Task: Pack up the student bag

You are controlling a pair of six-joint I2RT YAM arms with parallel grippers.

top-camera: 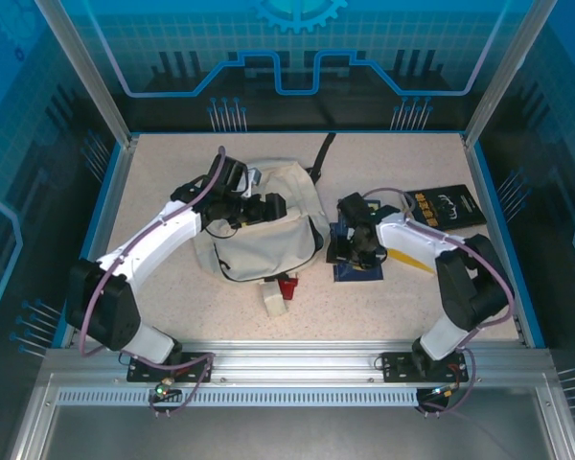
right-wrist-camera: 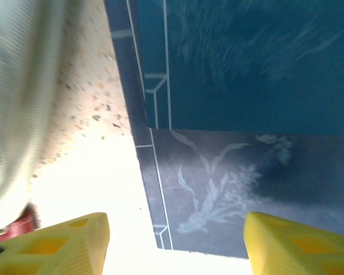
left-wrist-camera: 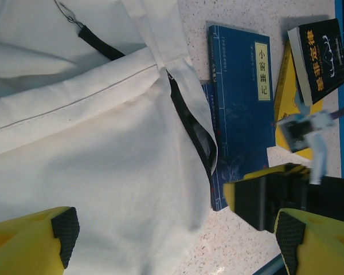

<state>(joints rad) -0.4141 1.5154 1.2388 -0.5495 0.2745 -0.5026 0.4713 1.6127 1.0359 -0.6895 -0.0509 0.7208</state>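
The student bag (top-camera: 268, 244) is laid near the middle of the tabletop (top-camera: 163, 177), with bare speckled surface open to its left and in front, save for a small red and white item (top-camera: 282, 290) set just beside its near edge. The left tool (top-camera: 268, 208) is held above the bag with its fingers (left-wrist-camera: 62, 228) spread wide apart, the bag's black-trimmed edge being seen just beside a blue book (left-wrist-camera: 241, 97). The right tool (right-wrist-camera: 175, 246) is held low over that book's corner with jaws apart, a strip of bare tabletop showing between book edge and bag, and a black book (top-camera: 448, 206) is seen near the right rim.
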